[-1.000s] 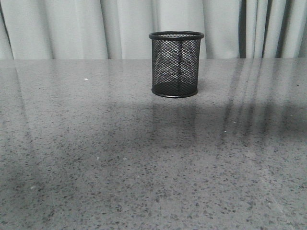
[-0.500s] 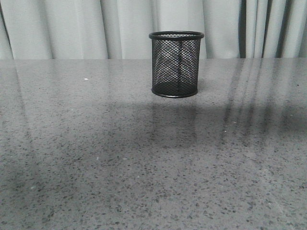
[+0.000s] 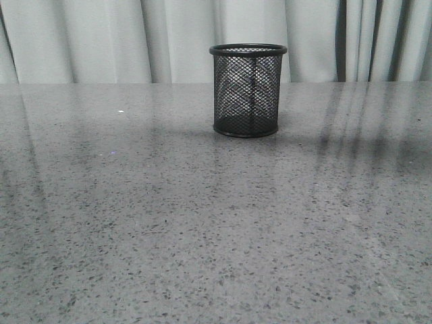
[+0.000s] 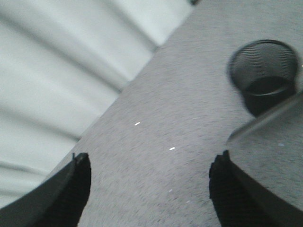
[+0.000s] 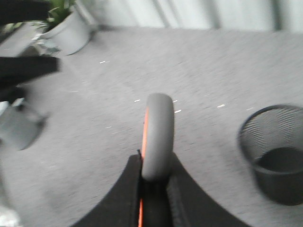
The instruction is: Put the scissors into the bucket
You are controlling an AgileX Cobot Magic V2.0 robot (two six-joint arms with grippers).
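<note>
The scissors (image 5: 157, 135) sit clamped edge-on in the right gripper (image 5: 154, 189), carried above the table (image 3: 202, 236) with the bucket (image 3: 248, 90) off to one side and well apart from them; the left gripper (image 4: 149, 189) hangs spread and empty, also looking toward the bucket. Being longer than the light cup is tall, the scissors could tip it if lowered off-centre. A potted plant (image 5: 66, 26) stands far beyond the bucket, blocking nothing.

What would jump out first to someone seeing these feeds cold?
In the front view, the lone black mesh bucket standing upright toward the far edge of the speckled grey table, empty. In the right wrist view, the grey-and-orange handle of the scissors clamped in the right gripper, the bucket off to one side. The left gripper is open, holding nothing.
</note>
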